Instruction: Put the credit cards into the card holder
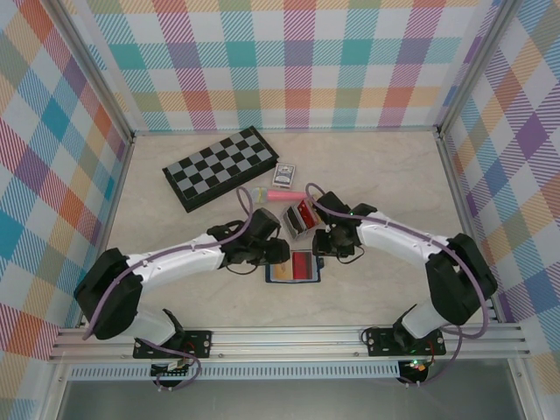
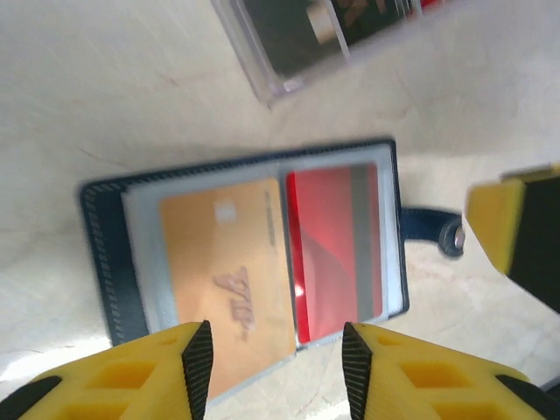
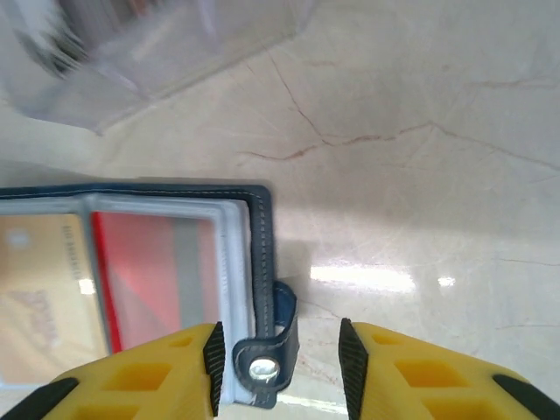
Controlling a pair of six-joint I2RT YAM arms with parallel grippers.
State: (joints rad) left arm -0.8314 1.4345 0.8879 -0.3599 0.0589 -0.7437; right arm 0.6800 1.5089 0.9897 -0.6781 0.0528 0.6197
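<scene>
Card holder [image 2: 101,236], navy, lying open and flat on the table [image 3: 420,175], directly beneath both claws. Contents: orange card [image 2: 223,280] and red card [image 2: 332,254], side by side in its slots, just ahead of the left claw [image 2: 276,350]. Left claw: released, empty. Right claw [image 3: 278,350]: released, with the snap tab [image 3: 262,367] lying ungripped between its spread fingers. Clear box [image 2: 289,44]: beyond the holder.

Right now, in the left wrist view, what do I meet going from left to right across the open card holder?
Navy edge of the card holder → orange card → red card → snap tab.
</scene>
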